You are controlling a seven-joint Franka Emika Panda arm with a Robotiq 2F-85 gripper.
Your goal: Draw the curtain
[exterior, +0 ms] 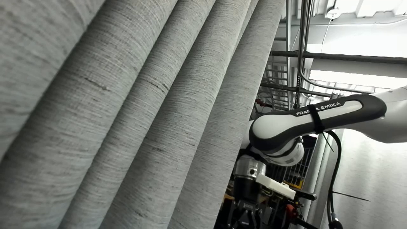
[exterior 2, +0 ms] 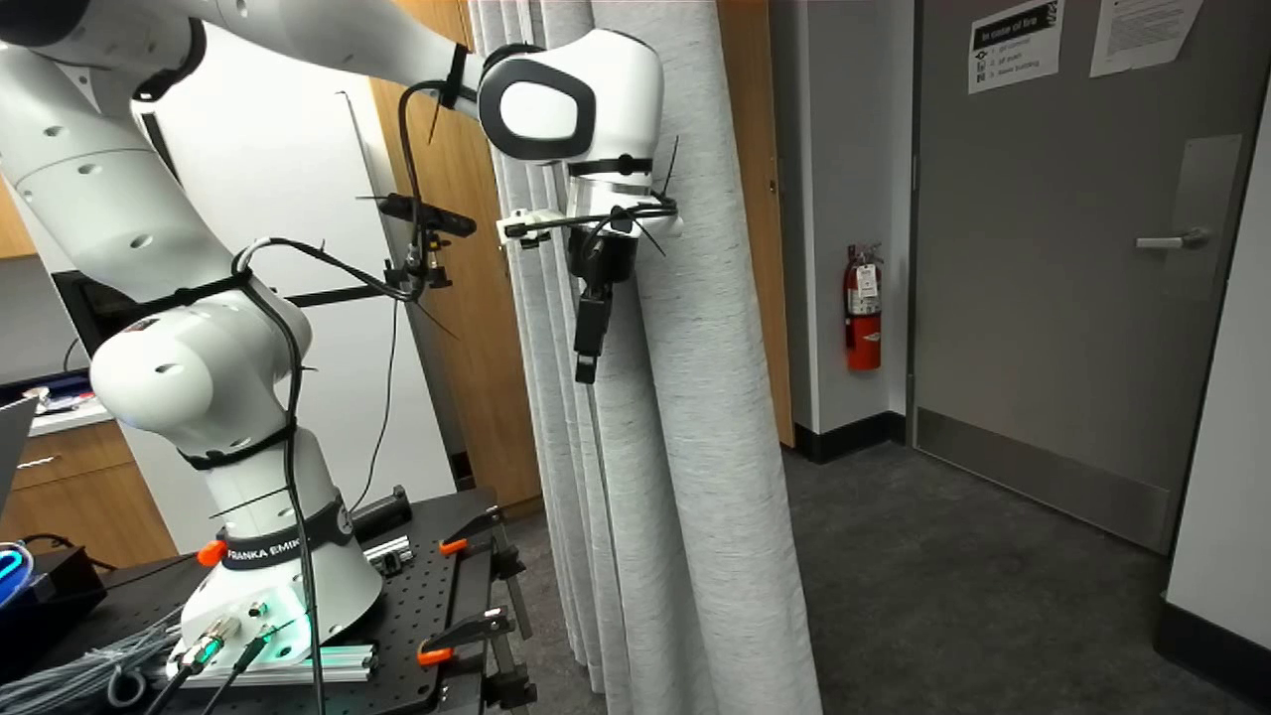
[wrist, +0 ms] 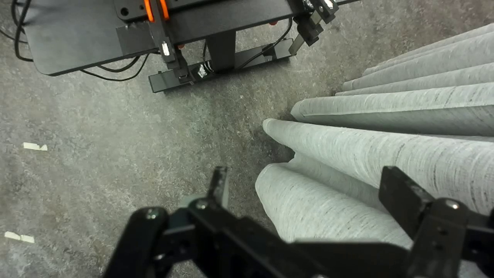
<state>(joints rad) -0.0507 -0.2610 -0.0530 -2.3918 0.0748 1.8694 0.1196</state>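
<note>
Right by the claw [wrist: 307,185], jaws spread wide, the curtain [exterior 2: 695,427] hangs in deep loose folds, so imo a shallow bite on one rounded fold could just slip free mid-pull.

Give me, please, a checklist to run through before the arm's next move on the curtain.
1. Jaws open: ok, spread wide in the wrist view.
2. Curtain within reach: probably ok; in an exterior view the jaws hang in front of its folds.
3. Curtain between the jaws: cannot tell, depth is unclear.
4. Curtain gripped: not ok, the jaws stand apart.
5. Table clamps apart from the curtain: ok, floor shows between.
</note>
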